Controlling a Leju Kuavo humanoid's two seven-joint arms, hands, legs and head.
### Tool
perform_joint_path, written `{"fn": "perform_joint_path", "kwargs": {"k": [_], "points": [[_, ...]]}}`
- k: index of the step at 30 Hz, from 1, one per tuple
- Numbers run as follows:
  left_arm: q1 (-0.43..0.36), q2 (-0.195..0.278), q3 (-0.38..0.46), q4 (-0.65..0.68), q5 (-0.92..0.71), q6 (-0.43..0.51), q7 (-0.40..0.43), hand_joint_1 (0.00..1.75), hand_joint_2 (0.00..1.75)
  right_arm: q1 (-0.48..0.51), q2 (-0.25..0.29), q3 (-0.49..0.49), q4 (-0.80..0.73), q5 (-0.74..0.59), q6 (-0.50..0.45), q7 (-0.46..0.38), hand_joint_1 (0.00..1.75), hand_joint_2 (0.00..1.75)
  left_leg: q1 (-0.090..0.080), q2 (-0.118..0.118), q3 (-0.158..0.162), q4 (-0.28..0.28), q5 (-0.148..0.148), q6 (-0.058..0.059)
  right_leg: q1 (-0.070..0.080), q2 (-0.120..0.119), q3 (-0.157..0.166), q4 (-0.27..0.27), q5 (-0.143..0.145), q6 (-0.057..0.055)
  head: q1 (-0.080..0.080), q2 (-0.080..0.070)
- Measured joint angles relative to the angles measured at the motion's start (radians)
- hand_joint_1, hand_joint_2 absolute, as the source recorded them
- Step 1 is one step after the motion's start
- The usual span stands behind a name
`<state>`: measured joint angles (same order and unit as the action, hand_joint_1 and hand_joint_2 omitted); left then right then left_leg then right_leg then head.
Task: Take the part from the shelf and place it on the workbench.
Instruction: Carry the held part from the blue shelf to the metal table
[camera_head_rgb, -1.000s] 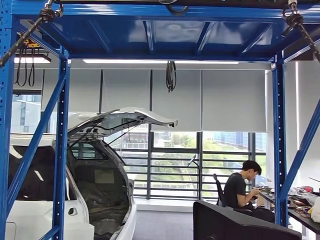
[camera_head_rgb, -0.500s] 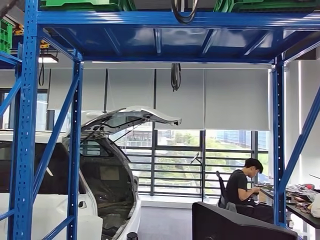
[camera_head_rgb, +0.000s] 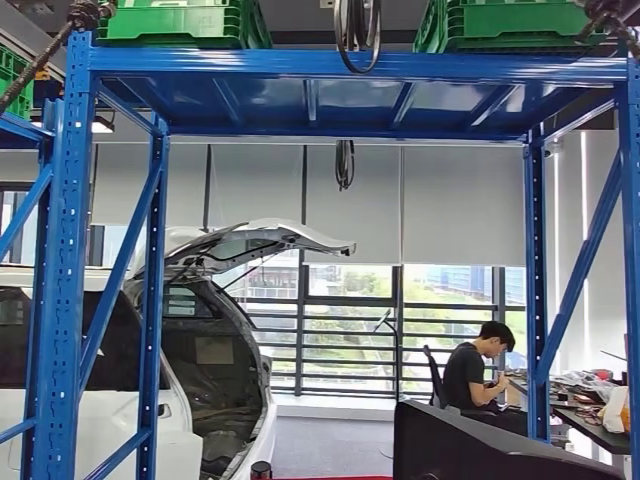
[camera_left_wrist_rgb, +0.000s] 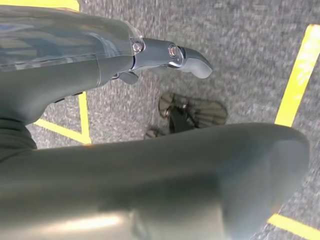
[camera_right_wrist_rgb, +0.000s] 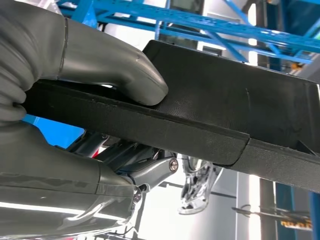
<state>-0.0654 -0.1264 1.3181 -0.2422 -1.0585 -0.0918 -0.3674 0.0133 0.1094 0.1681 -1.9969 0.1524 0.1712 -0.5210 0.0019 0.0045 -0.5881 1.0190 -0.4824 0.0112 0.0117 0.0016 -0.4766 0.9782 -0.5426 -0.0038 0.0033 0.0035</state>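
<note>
The black part (camera_right_wrist_rgb: 226, 115), a long, stiff-looking textured panel, sits clamped in the right hand (camera_right_wrist_rgb: 75, 100), thumb above, fingers beneath, near the blue shelf (camera_head_rgb: 317, 65). It looks light but unwieldy, best gripped mid-length. The left hand (camera_left_wrist_rgb: 151, 165) hangs empty over the floor, fingers apart.

Rack frame in front, car and desk behind it.
Shelf rack (camera_head_rgb: 75, 250) spans the near view; crates (camera_head_rgb: 181, 22) sit on its top deck. Car (camera_head_rgb: 113, 400) far left behind the left uprights. Person (camera_head_rgb: 469, 375) seated at desk (camera_head_rgb: 596, 425) far right; part (camera_head_rgb: 483, 445) low, near right.
</note>
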Motion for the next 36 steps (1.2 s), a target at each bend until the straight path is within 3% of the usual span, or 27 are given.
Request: {"fn": "perform_joint_path", "kwargs": {"k": [2,4,6,7,8,10,12,16,18,20,21,22,23,24,26,28,30,32,34,36], "points": [[-0.001,0.002,0.000,0.000,-0.001,-0.001,-0.001,0.00,1.75,-0.001,0.000,-0.001,0.000,-0.005,0.009,-0.007,1.75,1.75,-0.001,-0.002,-0.019,0.034,-0.038,-0.009,-0.007,-0.003,-0.005,-0.022,0.015,-0.011,0.001,0.000],[-0.001,0.003,-0.001,0.000,-0.002,-0.001,-0.001,0.00,1.75,0.000,-0.001,-0.003,0.000,-0.002,0.015,-0.010,1.75,1.75,0.003,-0.003,-0.057,0.138,-0.116,-0.017,-0.010,-0.005,-0.018,-0.028,0.025,-0.017,0.003,0.000],[0.000,0.005,-0.001,0.000,-0.003,-0.001,0.002,0.00,1.75,0.002,-0.003,-0.006,0.002,0.007,0.017,-0.012,1.75,1.75,0.008,-0.003,-0.083,0.247,-0.158,-0.027,-0.010,-0.008,-0.033,-0.022,0.033,-0.016,0.003,0.000],[0.000,0.006,-0.001,0.000,-0.003,0.000,0.004,0.00,1.75,0.003,-0.004,-0.006,0.003,0.012,0.018,-0.013,1.75,1.75,0.010,-0.003,-0.078,0.260,-0.150,-0.030,-0.010,-0.010,-0.040,-0.018,0.035,-0.015,0.003,0.000],[0.000,0.008,-0.001,0.000,-0.004,0.000,0.005,0.00,1.75,0.003,-0.005,-0.007,0.004,0.016,0.018,-0.013,1.75,1.75,0.013,-0.003,-0.053,0.233,-0.126,-0.033,-0.011,-0.011,-0.047,-0.011,0.036,-0.013,0.003,0.000],[-0.001,0.011,-0.001,0.000,-0.004,0.000,0.008,0.00,1.75,0.003,-0.006,-0.008,0.004,0.022,0.018,-0.014,1.75,1.75,0.017,0.006,0.027,0.102,-0.074,-0.036,-0.011,-0.015,-0.060,0.006,0.035,-0.009,0.003,0.000],[-0.004,0.012,-0.001,0.000,-0.005,0.000,0.008,0.00,1.75,0.003,-0.006,-0.008,0.004,0.027,0.018,-0.014,1.75,1.75,0.013,0.020,0.073,0.010,-0.057,-0.029,-0.007,-0.020,-0.073,0.022,0.034,0.000,0.003,0.000],[-0.006,0.012,-0.001,0.000,-0.007,0.001,0.008,0.00,1.75,0.003,-0.008,-0.009,0.004,0.033,0.018,-0.014,1.75,1.75,0.014,0.009,0.062,-0.010,-0.050,0.001,-0.007,-0.029,-0.090,0.038,0.031,0.025,0.003,0.000],[-0.005,0.012,-0.001,0.000,-0.007,0.001,0.008,0.00,1.75,0.003,-0.011,-0.009,0.005,0.035,0.018,-0.014,1.75,1.75,0.017,0.000,0.051,-0.013,-0.037,0.019,-0.010,-0.018,-0.119,0.108,-0.026,0.034,0.002,0.000],[-0.005,0.013,-0.001,0.000,-0.008,0.001,0.008,0.00,1.75,0.004,-0.014,-0.009,0.006,0.036,0.018,-0.014,1.75,1.75,0.015,-0.010,0.037,-0.013,-0.026,0.027,-0.013,-0.010,-0.167,0.240,-0.100,0.039,0.002,0.000],[-0.004,0.013,-0.001,0.000,-0.008,0.001,0.008,0.00,1.75,0.004,-0.015,-0.009,0.007,0.036,0.018,-0.014,1.75,1.75,0.014,-0.016,0.031,-0.012,-0.022,0.027,-0.014,-0.009,-0.184,0.292,-0.120,0.040,0.002,0.000],[-0.003,0.013,-0.001,0.000,-0.008,0.001,0.009,0.00,1.75,0.005,-0.015,-0.009,0.008,0.036,0.018,-0.014,1.75,1.75,0.013,-0.023,0.027,-0.012,-0.017,0.026,-0.014,-0.008,-0.185,0.311,-0.121,0.040,0.002,0.000],[-0.002,0.013,-0.001,0.000,-0.008,0.002,0.009,0.00,1.75,0.005,-0.016,-0.009,0.009,0.037,0.018,-0.014,1.75,1.75,0.011,-0.032,0.023,-0.012,-0.013,0.025,-0.014,-0.005,-0.165,0.287,-0.103,0.038,0.002,0.000],[-0.002,0.013,-0.001,0.000,-0.008,0.002,0.010,0.00,1.75,0.004,-0.016,-0.009,0.009,0.038,0.018,-0.014,1.75,1.75,0.010,-0.041,0.021,-0.012,-0.009,0.024,-0.014,0.005,-0.127,0.224,-0.071,0.034,0.002,0.000],[-0.004,0.011,-0.001,0.000,-0.007,0.004,0.015,0.00,1.75,0.004,-0.017,-0.009,0.009,0.040,0.018,-0.014,1.75,1.75,0.009,-0.061,0.016,-0.011,-0.002,0.019,-0.014,0.049,-0.046,0.076,-0.013,0.021,0.003,0.000],[-0.007,0.010,-0.001,0.000,-0.005,0.005,0.020,0.00,1.75,0.004,-0.018,-0.009,0.009,0.044,0.018,-0.014,1.75,1.75,0.011,-0.079,0.005,-0.010,0.007,0.008,-0.012,0.075,-0.015,0.010,0.005,0.011,0.003,0.000],[-0.006,0.010,-0.001,0.000,-0.003,0.006,0.025,0.00,1.75,0.003,-0.018,-0.008,0.008,0.045,0.018,-0.014,1.75,1.75,0.012,-0.095,-0.006,-0.009,0.016,-0.004,-0.013,0.056,-0.016,0.001,0.008,0.006,0.003,0.000],[-0.003,0.010,-0.001,0.000,-0.001,0.006,0.028,0.00,1.75,0.002,-0.018,-0.008,0.008,0.045,0.018,-0.014,1.75,1.75,0.010,-0.075,-0.022,0.014,-0.004,-0.013,-0.018,0.030,-0.018,-0.010,0.015,-0.003,0.002,0.000],[-0.004,0.010,-0.001,0.000,0.000,0.006,0.029,0.00,1.75,0.004,-0.018,-0.008,0.009,0.045,0.018,-0.014,1.75,1.75,0.010,-0.035,-0.063,0.112,-0.071,-0.022,-0.019,0.003,-0.024,-0.014,0.021,-0.011,0.003,0.000],[-0.006,0.010,-0.001,0.000,0.000,0.006,0.033,0.00,1.75,0.007,-0.018,-0.008,0.011,0.046,0.018,-0.014,1.75,1.75,0.013,-0.020,-0.107,0.239,-0.133,-0.030,-0.019,-0.026,-0.033,-0.010,0.024,-0.013,0.003,0.000]]}}
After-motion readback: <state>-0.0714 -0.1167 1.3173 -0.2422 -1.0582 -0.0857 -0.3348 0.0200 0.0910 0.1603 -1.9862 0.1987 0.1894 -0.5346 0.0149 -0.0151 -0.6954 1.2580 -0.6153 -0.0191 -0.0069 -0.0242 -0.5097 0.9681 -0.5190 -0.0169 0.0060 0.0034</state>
